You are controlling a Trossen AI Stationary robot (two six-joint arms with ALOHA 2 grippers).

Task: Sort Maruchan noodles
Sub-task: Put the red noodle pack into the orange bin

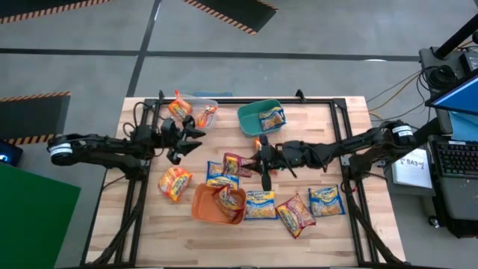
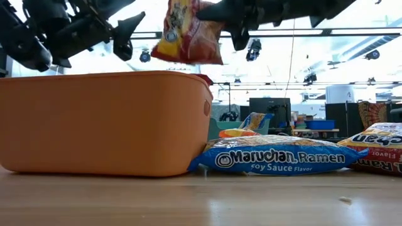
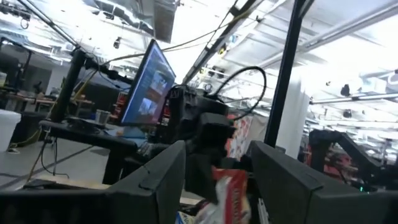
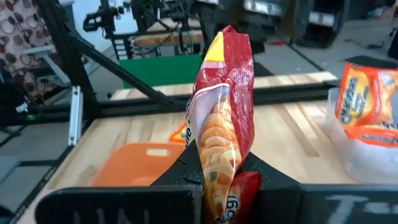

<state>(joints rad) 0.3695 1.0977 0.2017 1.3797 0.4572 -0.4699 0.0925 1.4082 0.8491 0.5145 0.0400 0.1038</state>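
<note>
At table centre, my right gripper (image 1: 263, 157) hangs above the boards, fingers pinched on one dark red Maruchan packet (image 4: 224, 134). The packet stands upright on edge between the pads in the right wrist view; in the low view the same packet (image 2: 187, 32) dangles high above the orange tub (image 2: 103, 122).

My left gripper (image 1: 181, 140) hovers at the table's left side, beside the clear tub (image 1: 196, 112), fingers (image 3: 165, 180) spread apart, nothing between them.

Count of tubs: three.
- Clear tub, far left: two orange packets (image 1: 179, 108), one of them leaning over the rim.
- Teal tub (image 1: 250, 116), far centre: one blue packet (image 1: 272, 117).
- Orange tub (image 1: 205, 203), near edge: one red packet (image 1: 228, 198).

Loose packets on the wood, as the high view shows them: five.
- One orange packet (image 1: 174, 182), left of the orange tub.
- One blue packet (image 1: 222, 174), just beyond the orange tub.
- One blue Soy Sauce Flavor packet (image 2: 279, 157), touching the orange tub's right side.
- One red packet (image 1: 296, 214), next to it.
- One blue packet (image 1: 326, 200), farthest right.
</note>
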